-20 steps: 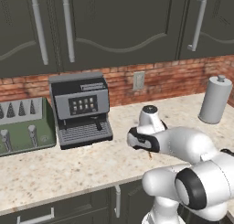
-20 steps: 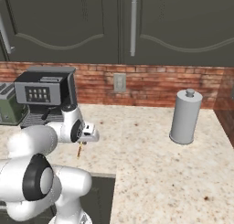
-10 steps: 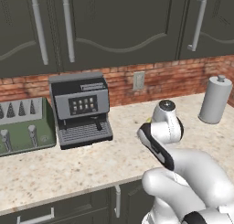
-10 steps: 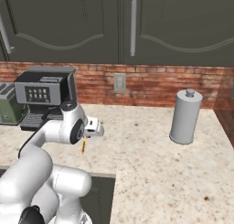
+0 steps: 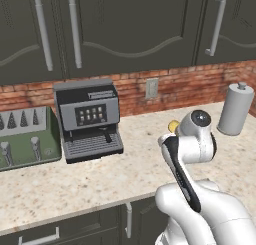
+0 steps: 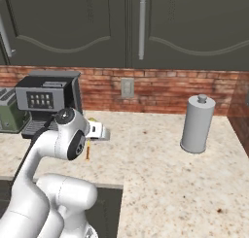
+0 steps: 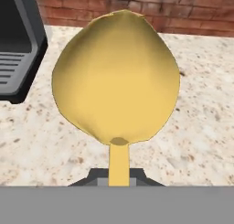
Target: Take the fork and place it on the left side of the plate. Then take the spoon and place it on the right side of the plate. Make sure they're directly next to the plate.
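Note:
My gripper [image 7: 119,182] is shut on the thin handle of the yellowish-golden spoon [image 7: 116,81]. The spoon's rounded bowl faces the hand camera, close up. In the right base view the gripper [image 6: 98,132] hovers above the counter just right of the coffee machine, and the spoon's handle [image 6: 88,150] hangs down below it. In the left base view a yellow bit of the spoon [image 5: 173,125] peeks out behind the wrist. The fork and the plate are out of view.
A black coffee machine [image 5: 89,119] and a green toaster [image 5: 25,136] stand at the back left. A grey cylindrical canister [image 6: 197,124] stands at the right. A wall socket [image 6: 127,88] sits on the brick wall. The speckled counter [image 6: 160,174] has a front edge close to the base.
The arm has folded back, its elbow sinking lower. The hand has stayed beside the coffee machine, rising slightly with the spoon held throughout.

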{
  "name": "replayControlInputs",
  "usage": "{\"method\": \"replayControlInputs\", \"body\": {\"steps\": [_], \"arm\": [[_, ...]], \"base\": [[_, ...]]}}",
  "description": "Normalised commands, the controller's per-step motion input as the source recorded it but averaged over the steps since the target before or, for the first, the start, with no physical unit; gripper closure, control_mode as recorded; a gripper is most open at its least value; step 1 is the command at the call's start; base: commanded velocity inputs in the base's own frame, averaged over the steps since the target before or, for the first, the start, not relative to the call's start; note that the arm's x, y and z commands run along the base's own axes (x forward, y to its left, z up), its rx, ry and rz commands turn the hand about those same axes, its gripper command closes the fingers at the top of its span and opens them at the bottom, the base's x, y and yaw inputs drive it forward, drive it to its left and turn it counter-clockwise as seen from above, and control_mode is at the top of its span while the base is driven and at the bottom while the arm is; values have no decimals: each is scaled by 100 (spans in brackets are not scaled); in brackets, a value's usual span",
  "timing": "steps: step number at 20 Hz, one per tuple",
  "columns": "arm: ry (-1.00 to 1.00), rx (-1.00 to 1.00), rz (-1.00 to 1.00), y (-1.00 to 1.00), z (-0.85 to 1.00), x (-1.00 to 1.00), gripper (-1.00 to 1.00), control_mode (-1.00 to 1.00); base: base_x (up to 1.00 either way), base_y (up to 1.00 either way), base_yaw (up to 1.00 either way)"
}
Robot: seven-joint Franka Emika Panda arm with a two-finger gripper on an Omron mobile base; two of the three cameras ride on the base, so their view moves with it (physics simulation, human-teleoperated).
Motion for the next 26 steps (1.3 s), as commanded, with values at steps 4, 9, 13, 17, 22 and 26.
{"method": "replayControlInputs", "body": {"steps": [4, 9, 13, 17, 22, 26], "arm": [[-20, 0, 2, -3, 70, -27, 100, -100], [-18, 0, 4, -5, 62, -24, 100, -100], [-14, 0, 6, -1, 49, -24, 100, -100], [-12, 0, 9, 0, 27, -45, 100, -100], [-3, 0, 2, 1, 1, -14, 100, 100], [0, 0, 0, 0, 0, 0, 100, 100]], "base": [[0, 0, 0], [0, 0, 0], [0, 0, 0], [0, 0, 0], [-59, 19, 13], [-70, 43, 22]]}}
